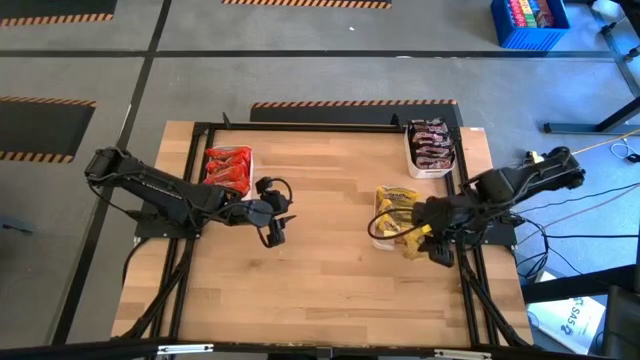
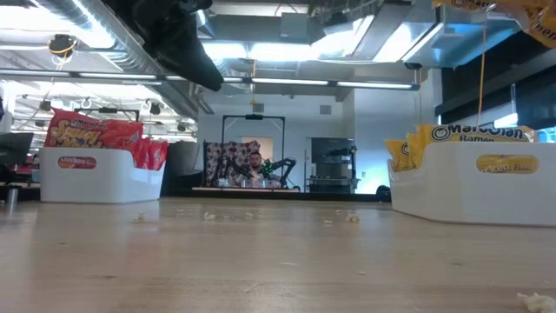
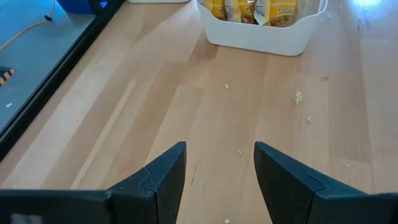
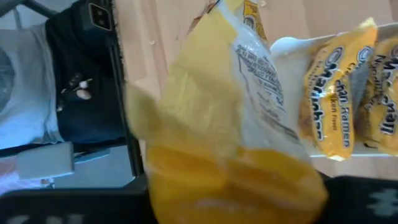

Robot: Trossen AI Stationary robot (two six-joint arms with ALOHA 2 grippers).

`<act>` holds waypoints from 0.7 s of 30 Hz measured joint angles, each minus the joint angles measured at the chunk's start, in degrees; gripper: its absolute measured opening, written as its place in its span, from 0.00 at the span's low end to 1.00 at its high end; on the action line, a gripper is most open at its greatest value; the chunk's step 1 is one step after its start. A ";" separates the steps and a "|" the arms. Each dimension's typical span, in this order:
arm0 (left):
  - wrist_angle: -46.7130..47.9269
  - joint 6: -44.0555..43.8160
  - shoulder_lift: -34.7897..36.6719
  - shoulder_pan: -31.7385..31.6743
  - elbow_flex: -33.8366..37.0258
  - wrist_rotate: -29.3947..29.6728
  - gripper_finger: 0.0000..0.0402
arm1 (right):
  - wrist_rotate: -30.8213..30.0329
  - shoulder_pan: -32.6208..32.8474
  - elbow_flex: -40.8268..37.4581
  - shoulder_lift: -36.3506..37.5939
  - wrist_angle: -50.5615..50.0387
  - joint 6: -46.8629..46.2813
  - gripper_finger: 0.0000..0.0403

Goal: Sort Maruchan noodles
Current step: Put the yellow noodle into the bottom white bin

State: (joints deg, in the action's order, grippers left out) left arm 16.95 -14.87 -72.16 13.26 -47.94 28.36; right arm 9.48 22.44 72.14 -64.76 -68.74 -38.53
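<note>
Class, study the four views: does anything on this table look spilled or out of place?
Yes. Small pale crumbs lie scattered on the bare wooden table between the trays, like broken noodle bits. Also, the right pincer holds one yellow packet outside the yellow tray.

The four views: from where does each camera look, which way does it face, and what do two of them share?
High view: above, straight down on the table; both arms, left tool empty.
Low view: tabletop height, facing the room; an arm's dark part overhead.
Left wrist view: past its open fingers toward the yellow tray.
Right wrist view: fills with the held yellow packet.
Shared: both wrist views show the yellow tray.
</note>
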 joint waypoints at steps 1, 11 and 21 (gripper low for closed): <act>0.01 0.00 0.00 0.00 0.00 0.00 0.45 | -0.09 0.23 0.35 -0.43 -0.32 -0.12 0.28; 0.02 0.37 0.00 0.00 0.00 0.70 0.45 | -2.83 -0.53 3.85 -9.17 -7.81 4.83 0.28; 0.20 0.42 0.02 0.00 0.00 0.76 0.45 | -5.72 -4.41 4.35 -21.99 -12.02 17.47 0.28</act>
State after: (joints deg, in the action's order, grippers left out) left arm 17.15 -14.46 -72.14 13.26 -47.94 29.12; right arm 3.75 18.03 76.49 -86.75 -80.76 -21.06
